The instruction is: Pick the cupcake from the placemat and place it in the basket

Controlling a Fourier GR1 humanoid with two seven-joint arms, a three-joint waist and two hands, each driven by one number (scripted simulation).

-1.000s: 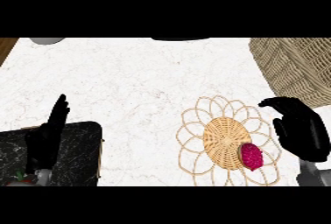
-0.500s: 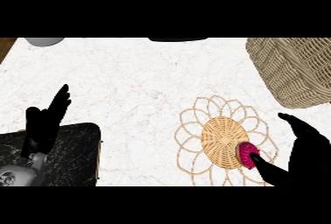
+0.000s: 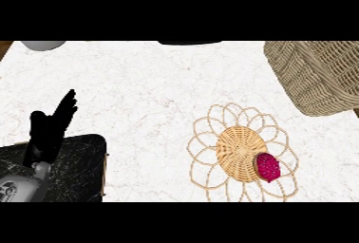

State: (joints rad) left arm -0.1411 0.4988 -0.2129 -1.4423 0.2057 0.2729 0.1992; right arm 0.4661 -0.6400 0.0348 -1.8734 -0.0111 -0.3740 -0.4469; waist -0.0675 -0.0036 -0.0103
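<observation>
The cupcake (image 3: 267, 166), magenta-topped in a tan wrapper, lies on the right part of the woven, flower-shaped placemat (image 3: 238, 148) at the lower right of the counter. The wicker basket (image 3: 319, 76) stands at the upper right, partly cut by the view's edge. My left hand (image 3: 49, 129) rests open at the left, fingers pointing up, far from the cupcake. No part of my right hand shows in the head view.
A dark marble-patterned board (image 3: 73, 166) lies at the lower left under my left forearm. A grey round object (image 3: 42, 44) and a dark one (image 3: 189, 42) peek in at the counter's far edge.
My right hand, which was beside and then down at the cupcake, has left the view. The cupcake stays on the placemat. The view has shifted a little.
</observation>
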